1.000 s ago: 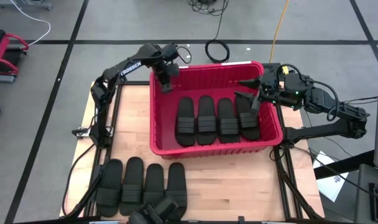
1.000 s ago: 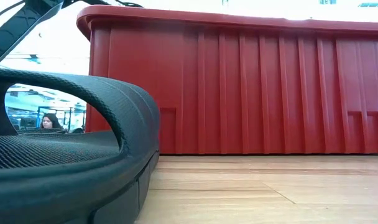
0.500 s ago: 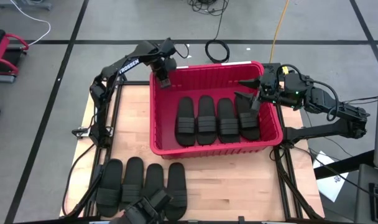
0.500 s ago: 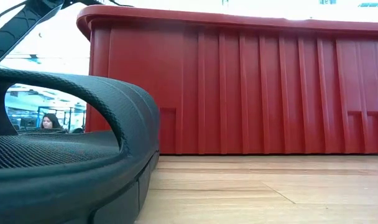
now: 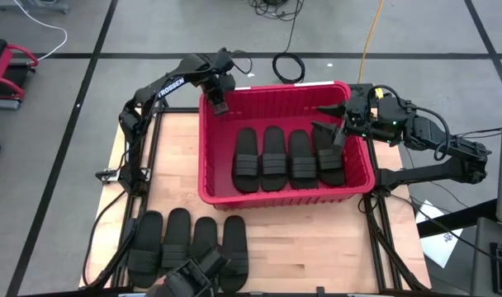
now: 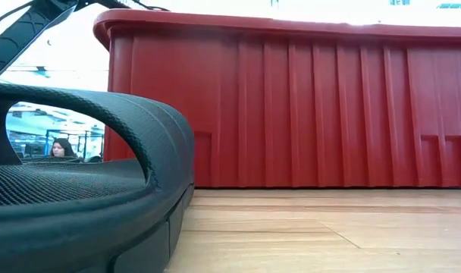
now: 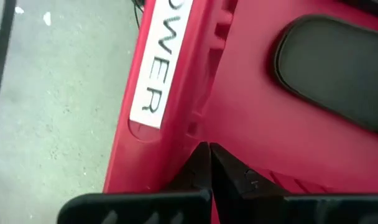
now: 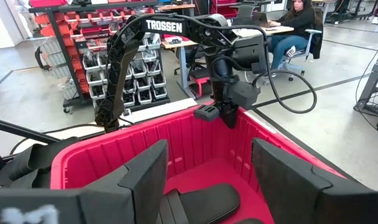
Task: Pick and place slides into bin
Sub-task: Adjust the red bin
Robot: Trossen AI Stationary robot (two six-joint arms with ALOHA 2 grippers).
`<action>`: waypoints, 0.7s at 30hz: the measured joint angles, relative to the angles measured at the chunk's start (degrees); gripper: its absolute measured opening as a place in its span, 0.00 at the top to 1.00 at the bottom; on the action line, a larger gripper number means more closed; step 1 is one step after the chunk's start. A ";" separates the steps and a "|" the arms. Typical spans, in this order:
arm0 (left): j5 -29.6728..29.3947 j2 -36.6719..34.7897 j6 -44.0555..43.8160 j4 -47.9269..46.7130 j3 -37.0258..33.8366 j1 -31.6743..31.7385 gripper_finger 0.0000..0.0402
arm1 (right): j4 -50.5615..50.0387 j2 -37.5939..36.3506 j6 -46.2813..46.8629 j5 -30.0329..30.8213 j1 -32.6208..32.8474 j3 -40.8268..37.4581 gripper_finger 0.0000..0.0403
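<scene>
On the bin (image 7: 176, 81) rim, a label reads "OWER"; left hand (image 7: 204, 163) clenched, right hand (image 8: 207, 177) released.

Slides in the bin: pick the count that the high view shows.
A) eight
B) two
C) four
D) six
C: four slides lie side by side on the floor of the bin; the other four sit in a row on the table in front of it.
</scene>
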 joint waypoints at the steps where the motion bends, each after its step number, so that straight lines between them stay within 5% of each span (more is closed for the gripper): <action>1: -0.10 0.00 -0.05 0.52 0.00 0.00 1.00 | 0.00 0.00 0.06 0.00 0.00 0.00 0.45; 21: -5.06 -0.41 -2.50 5.48 -5.04 -0.50 1.00 | 0.00 -0.02 0.22 -0.18 0.00 0.00 0.45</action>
